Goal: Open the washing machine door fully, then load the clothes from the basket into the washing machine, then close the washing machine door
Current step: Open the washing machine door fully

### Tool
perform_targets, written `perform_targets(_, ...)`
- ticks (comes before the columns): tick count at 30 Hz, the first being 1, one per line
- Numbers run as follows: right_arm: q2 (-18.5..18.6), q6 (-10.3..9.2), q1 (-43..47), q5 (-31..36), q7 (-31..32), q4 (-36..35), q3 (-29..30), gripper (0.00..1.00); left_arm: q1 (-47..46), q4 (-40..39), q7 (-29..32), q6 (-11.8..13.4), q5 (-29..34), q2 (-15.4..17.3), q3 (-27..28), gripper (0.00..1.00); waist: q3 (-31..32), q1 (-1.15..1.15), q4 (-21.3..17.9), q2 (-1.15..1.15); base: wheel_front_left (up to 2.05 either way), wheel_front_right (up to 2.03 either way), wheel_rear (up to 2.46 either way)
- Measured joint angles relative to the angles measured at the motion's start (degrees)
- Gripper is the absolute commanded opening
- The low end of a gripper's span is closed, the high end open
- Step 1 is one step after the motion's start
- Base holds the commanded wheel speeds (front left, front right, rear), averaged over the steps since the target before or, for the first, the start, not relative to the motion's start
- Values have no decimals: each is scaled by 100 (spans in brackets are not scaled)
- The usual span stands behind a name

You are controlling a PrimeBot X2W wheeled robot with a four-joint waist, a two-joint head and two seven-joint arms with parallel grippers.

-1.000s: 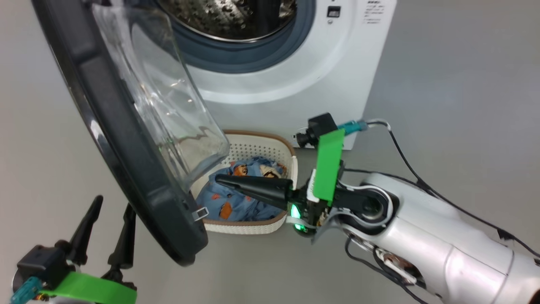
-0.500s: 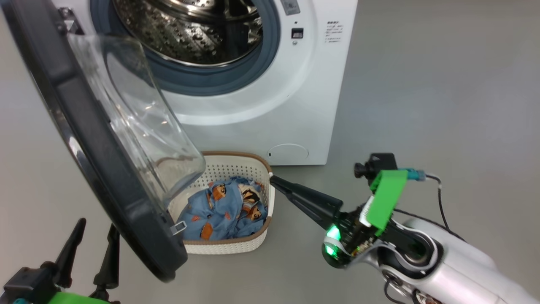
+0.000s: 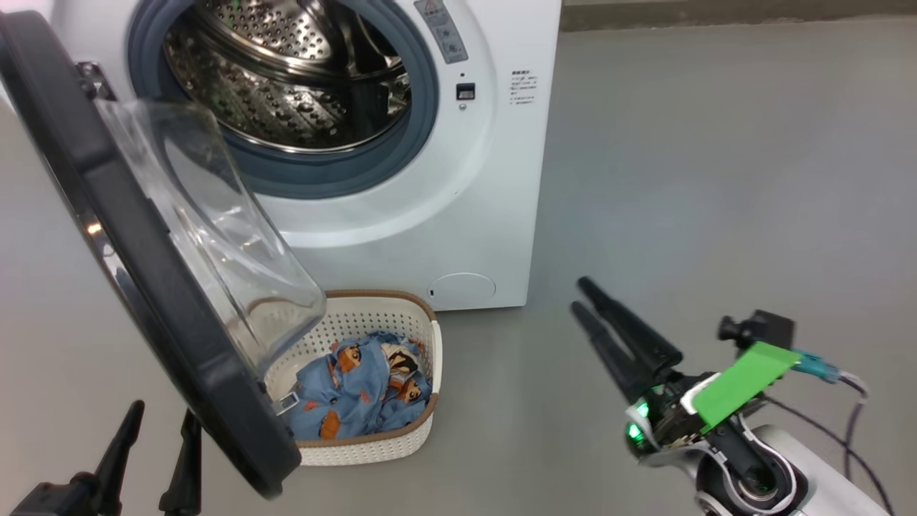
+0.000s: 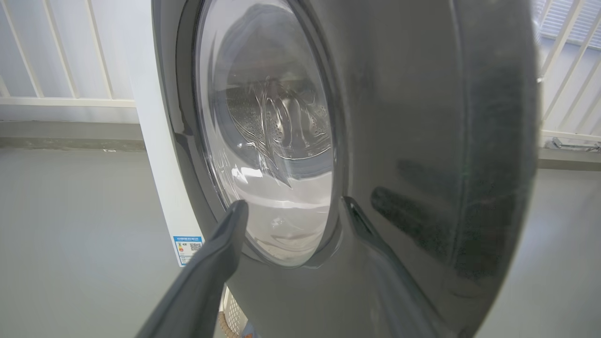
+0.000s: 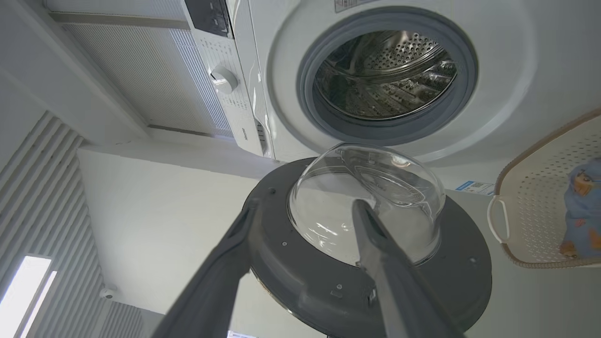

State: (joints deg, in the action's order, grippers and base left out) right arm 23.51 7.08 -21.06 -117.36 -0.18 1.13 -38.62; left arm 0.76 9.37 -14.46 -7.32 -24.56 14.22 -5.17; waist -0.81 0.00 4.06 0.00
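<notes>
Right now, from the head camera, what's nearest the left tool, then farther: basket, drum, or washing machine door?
1. The washing machine door: black rim just right of the left tool.
2. The basket: on the floor past the door's lower edge.
3. The steel drum: farthest, top of the view.

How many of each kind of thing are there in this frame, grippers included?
Washing machine: 1
Washing machine door: 1
Basket: 1
Heap of clothes: 1
Grippers: 2, the left gripper and the right gripper
Total: 6
</notes>
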Motion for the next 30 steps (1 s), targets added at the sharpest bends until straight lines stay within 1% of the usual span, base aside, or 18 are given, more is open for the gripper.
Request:
perform_targets(3,-31,-1,88,456,-338,116,213,100,39,-3,0,0,9,-19,29,100,40,0,-60,0,0,0,0)
perform_targets(9,-47,0,85,1795,-1199,554,391,100,39,-3,0,0,-31,-26,85,100,57,0,-134,0,0,0,0)
perform_targets(10,-70,0,70,2325,-1358,735,503,100,39,-4,0,0,-32,-29,86,100,59,0,-143,0,0,0,0)
perform_targets(12,-140,0,66,2914,-1407,928,709,100,39,-4,0,0,-32,-29,88,100,59,0,-150,0,0,0,0)
perform_targets(14,-319,0,65,3543,-1407,1121,1118,100,40,-4,0,0,-32,-27,91,100,60,0,-156,0,0,0,0)
perform_targets(18,-814,0,86,5139,-1413,1201,2146,100,40,-7,0,0,-32,-27,92,100,51,0,-154,0,0,0,0)
perform_targets(22,-1328,0,213,6602,-1414,1128,2820,100,41,-8,1,0,-32,-26,96,100,31,0,-146,0,0,0,0)
perform_targets(25,-1534,0,359,7593,-1414,1036,3080,100,41,-8,1,0,-32,-27,97,100,28,0,-140,0,0,0,0)
perform_targets(30,-1789,0,648,8916,-1415,727,3535,100,42,-12,0,0,-32,-33,92,100,29,0,-123,0,0,0,0)
